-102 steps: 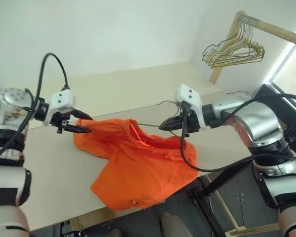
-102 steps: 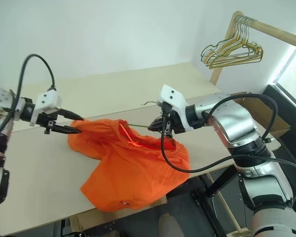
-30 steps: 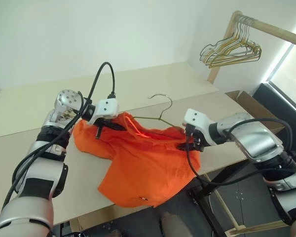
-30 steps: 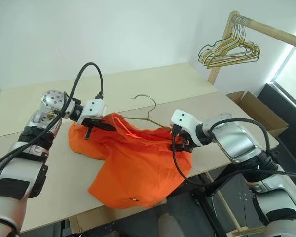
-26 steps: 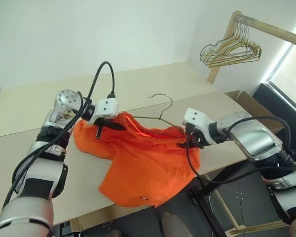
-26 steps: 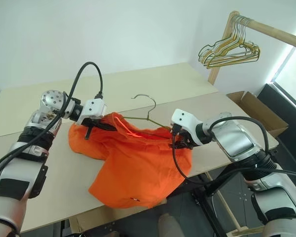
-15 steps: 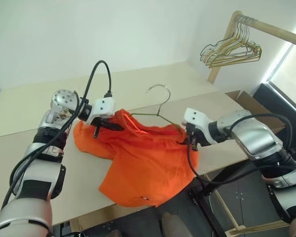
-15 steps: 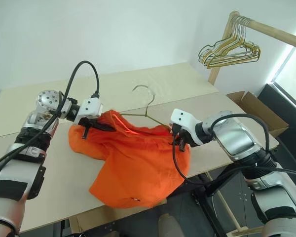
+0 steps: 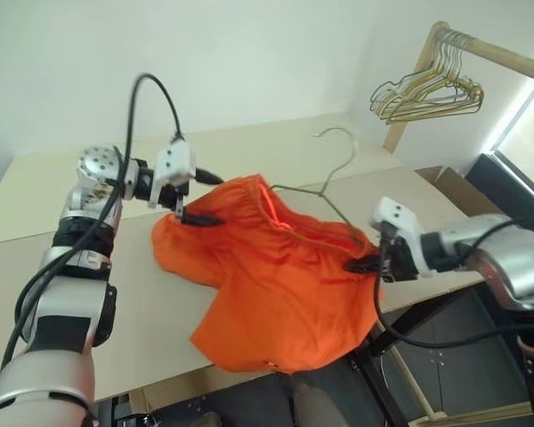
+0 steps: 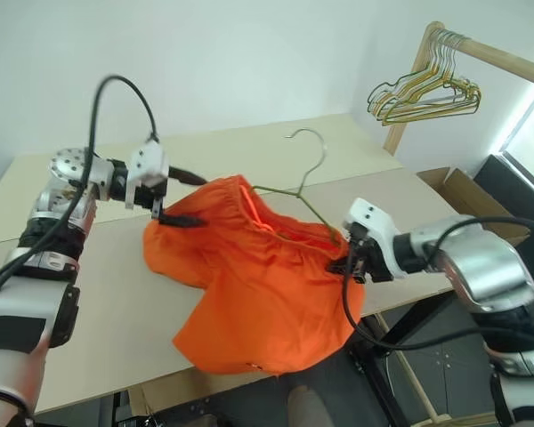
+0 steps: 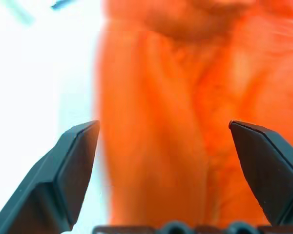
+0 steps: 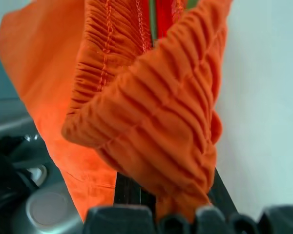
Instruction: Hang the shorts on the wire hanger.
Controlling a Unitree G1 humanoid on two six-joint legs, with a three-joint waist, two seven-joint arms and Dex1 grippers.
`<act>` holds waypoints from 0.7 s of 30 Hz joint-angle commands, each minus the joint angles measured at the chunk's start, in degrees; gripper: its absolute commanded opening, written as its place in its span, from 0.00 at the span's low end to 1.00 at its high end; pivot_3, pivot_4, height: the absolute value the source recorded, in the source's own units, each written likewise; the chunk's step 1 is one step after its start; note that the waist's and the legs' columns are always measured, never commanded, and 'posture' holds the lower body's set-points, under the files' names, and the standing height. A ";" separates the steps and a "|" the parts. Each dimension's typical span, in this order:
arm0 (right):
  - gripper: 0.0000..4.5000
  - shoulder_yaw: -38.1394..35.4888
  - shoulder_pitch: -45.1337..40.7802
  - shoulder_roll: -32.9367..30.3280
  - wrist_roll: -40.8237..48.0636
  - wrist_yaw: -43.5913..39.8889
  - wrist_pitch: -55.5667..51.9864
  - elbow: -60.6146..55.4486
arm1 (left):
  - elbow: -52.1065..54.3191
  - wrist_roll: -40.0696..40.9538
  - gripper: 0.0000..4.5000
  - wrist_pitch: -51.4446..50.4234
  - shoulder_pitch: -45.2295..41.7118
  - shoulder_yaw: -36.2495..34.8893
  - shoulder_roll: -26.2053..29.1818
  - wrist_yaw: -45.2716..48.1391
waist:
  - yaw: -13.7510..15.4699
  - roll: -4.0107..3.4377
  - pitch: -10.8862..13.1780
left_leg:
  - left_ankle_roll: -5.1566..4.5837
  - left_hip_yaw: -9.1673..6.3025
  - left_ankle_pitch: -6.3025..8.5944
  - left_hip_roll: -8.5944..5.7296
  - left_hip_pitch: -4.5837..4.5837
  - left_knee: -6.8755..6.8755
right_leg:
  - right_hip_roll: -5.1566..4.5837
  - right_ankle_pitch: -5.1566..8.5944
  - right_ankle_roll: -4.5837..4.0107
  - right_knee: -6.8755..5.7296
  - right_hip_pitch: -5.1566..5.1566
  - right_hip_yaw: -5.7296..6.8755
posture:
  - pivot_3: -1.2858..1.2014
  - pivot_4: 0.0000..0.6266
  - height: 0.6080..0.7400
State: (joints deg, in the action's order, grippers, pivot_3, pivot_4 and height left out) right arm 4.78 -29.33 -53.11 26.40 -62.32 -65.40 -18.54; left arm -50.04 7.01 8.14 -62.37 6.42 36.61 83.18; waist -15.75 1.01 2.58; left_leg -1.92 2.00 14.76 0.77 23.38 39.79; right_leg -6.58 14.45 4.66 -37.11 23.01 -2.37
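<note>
Shorts point(image 9: 280, 276) are draped over the counter point(image 9: 89, 302) edge, threaded on the wire hanger point(image 9: 325, 182). Waistband is pinched by the right tool point(image 9: 363, 264); the left tool point(image 9: 205, 197) is spread beside the fabric. Threading is judged underway; regrasping the waistband is called for next.

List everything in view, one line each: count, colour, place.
shorts: one, bright orange, on the table, hem hanging over the near edge.
wire hanger: one, dark grey, hook raised behind the shorts, lower wire inside the waistband.
table: one, pale beige, under the shorts.
gold hangers: a bunch, on the wooden rail, far right.
cardboard box: one, brown, right of the table.
left gripper: black fingers open, at the shorts' left end.
right gripper: shut on the waistband's right end.
</note>
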 commanded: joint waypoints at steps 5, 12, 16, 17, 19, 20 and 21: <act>0.00 -19.03 8.07 1.22 7.27 9.37 -13.75 -11.08 | 10.17 9.85 0.99 -10.37 1.29 -10.56 -4.42 -10.08 | 0.36 0.00 0.00 | 0.00 0.00 0.01 0.03 -0.05 0.00 | 0.00 0.00 0.00 0.02 -0.03 -0.02 | 0.39 0.02 1.00; 0.00 -33.57 9.63 8.69 8.32 24.02 -27.10 -15.04 | 45.13 25.77 0.99 -34.23 11.81 -14.19 -11.38 -23.08 | 0.26 -0.02 -0.02 | 0.00 -0.05 0.01 0.06 -0.01 0.01 | -0.04 -0.01 0.00 -0.03 -0.04 -0.04 | 0.38 0.01 1.00; 0.00 -40.70 9.36 12.47 10.47 38.04 -27.10 -12.83 | 59.54 33.13 0.99 -42.21 16.83 -14.04 -12.86 -28.25 | -0.81 -0.16 -0.11 | 0.00 -0.06 0.01 0.04 -0.06 -0.03 | -0.05 -0.01 0.00 -0.03 -0.10 -0.08 | 0.37 0.01 1.00; 0.00 -42.37 8.67 13.43 10.99 41.85 -27.10 -11.65 | 61.57 34.14 0.99 -43.11 17.76 -14.00 -12.87 -29.07 | -0.99 -0.19 -0.13 | 0.00 -0.07 0.01 0.04 -0.14 -0.03 | -0.05 -0.01 0.00 -0.01 -0.22 -0.07 | 0.36 0.01 1.00; 0.00 -44.31 7.94 14.23 13.16 47.87 -27.10 -10.23 | 63.88 35.31 0.99 -44.04 18.93 -13.93 -12.76 -30.31 | -1.49 -0.27 -0.17 | 0.00 -0.07 0.02 0.03 -0.43 -0.03 | -0.04 -0.01 0.00 0.10 -0.56 -0.07 | 0.36 0.00 1.00; 0.00 -45.51 6.96 14.77 13.51 51.90 -27.10 -8.66 | 64.44 35.90 0.99 -44.38 19.42 -13.89 -12.68 -30.64 | -1.86 -0.41 -0.27 | -0.02 -0.06 0.04 0.03 -0.56 -0.05 | -0.04 0.00 0.00 0.33 -0.71 -0.07 | 0.36 0.00 1.00; 0.00 -46.71 5.80 15.29 13.94 55.59 -27.10 -7.14 | 64.61 36.23 0.99 -44.53 19.75 -13.87 -12.61 -30.83 | -2.25 -0.51 -0.35 | -0.06 -0.05 0.09 0.01 -0.62 -0.06 | -0.03 0.00 0.00 0.39 -0.79 -0.06 | 0.36 0.00 1.00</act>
State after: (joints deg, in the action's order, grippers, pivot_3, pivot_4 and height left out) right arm -38.37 -20.78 -38.06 38.71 -12.31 -92.05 -26.44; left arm 12.93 41.76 -35.78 -42.17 -6.59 23.69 53.33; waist -18.00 0.50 2.23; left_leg -1.99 1.96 14.85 0.76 22.74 39.73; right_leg -6.61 14.45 4.66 -36.69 22.19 -2.43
